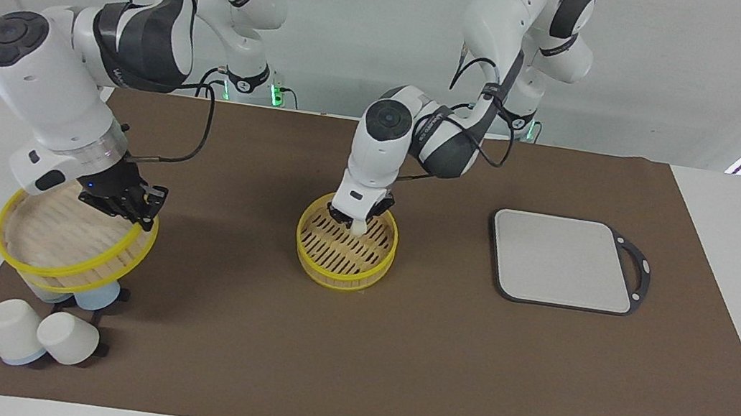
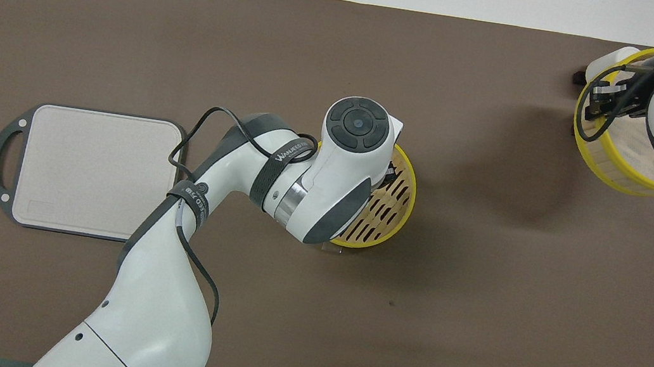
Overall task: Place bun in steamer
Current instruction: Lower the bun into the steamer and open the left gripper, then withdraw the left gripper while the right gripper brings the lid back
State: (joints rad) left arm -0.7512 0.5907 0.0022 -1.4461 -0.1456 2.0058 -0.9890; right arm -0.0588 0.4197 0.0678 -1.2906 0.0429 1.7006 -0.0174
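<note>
A brown mat (image 1: 436, 362) covers my white table. The bun (image 1: 359, 227) hangs over the slatted floor of the steamer (image 1: 341, 271) tier at the mat's middle, pinched in the left gripper (image 1: 357, 221), whose fingers are clenched on it. I cannot tell whether the bun touches the slats yet. My right gripper (image 1: 124, 208) is clamped on the rim of the steamer's lid, holding it tilted in the air over the upturned cups (image 1: 40, 333) at the right arm's end of the table. The grey board (image 1: 562, 261) lies bare toward the left arm's end, well apart from the basket.
</note>
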